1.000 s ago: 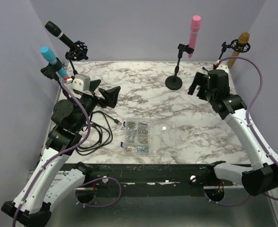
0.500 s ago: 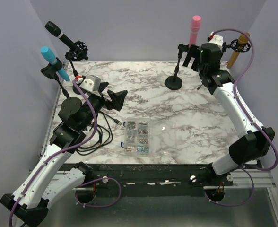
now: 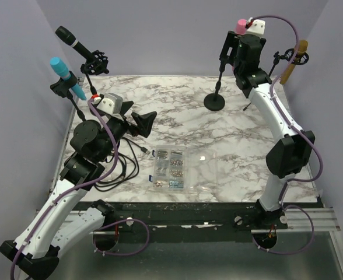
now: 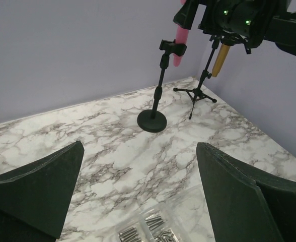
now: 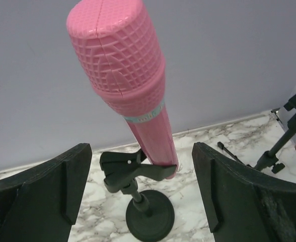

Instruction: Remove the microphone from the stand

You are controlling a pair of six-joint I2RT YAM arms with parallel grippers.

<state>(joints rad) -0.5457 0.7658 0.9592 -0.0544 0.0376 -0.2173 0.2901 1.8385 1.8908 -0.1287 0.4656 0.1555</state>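
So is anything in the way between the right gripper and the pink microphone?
Nothing visible is. The open right gripper faces the pink plastic microphone straight on, with only empty air between them. The black clip on the round-based stand holds just its lower end.

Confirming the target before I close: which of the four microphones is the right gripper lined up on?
The pink microphone, clipped on the round-base stand, framed by the open right gripper. The gold microphone, black microphone and blue microphone are elsewhere.

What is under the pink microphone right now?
A black clip holds its lower end, atop a pole with a round base on the marble table. The microphone hides the clip's far side.
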